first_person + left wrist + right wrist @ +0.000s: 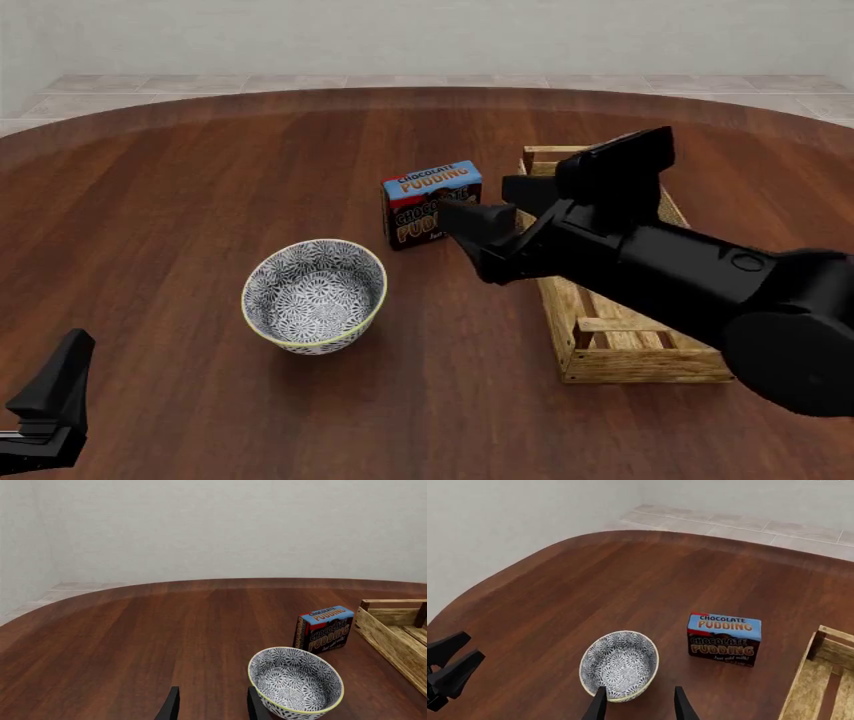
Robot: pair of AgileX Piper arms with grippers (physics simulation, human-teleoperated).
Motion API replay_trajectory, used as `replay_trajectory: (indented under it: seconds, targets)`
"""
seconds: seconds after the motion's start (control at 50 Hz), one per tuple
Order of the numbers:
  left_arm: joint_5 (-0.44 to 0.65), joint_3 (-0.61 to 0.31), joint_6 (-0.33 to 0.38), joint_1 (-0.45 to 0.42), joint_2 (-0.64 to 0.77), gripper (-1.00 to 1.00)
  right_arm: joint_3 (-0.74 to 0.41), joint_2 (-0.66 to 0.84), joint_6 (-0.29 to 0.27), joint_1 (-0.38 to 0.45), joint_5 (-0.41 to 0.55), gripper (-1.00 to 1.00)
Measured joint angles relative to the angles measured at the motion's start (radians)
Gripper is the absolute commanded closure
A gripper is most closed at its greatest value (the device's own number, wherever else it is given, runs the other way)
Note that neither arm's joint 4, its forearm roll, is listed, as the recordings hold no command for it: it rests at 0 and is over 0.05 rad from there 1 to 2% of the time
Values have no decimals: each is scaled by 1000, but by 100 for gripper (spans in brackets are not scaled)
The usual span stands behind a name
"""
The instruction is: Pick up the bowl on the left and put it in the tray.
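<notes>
The blue-and-white patterned bowl stands upright on the table, left of centre, with nothing in it. The light-wood slatted tray lies to its right, partly hidden under my right arm. My right gripper hovers open above the table between bowl and tray; in its wrist view the bowl sits just ahead of the open fingers. My left gripper is open at the near left, apart from the bowl; in its wrist view the bowl lies just beside one fingertip.
A chocolate pudding box stands upright behind the bowl, close to the tray's far end. The dark wooden table has a rounded far edge, with tiled floor and a pale wall beyond.
</notes>
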Motion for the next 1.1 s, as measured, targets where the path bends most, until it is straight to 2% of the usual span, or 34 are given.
replay_trajectory:
  seconds: [0.54, 1.1]
  targets:
    - [0, 0, 0, 0, 0, -100, -63, 62, -23, 5, -25, -100]
    - [0, 0, 0, 0, 0, -100, -100, 152, -20, 23, -85, -100]
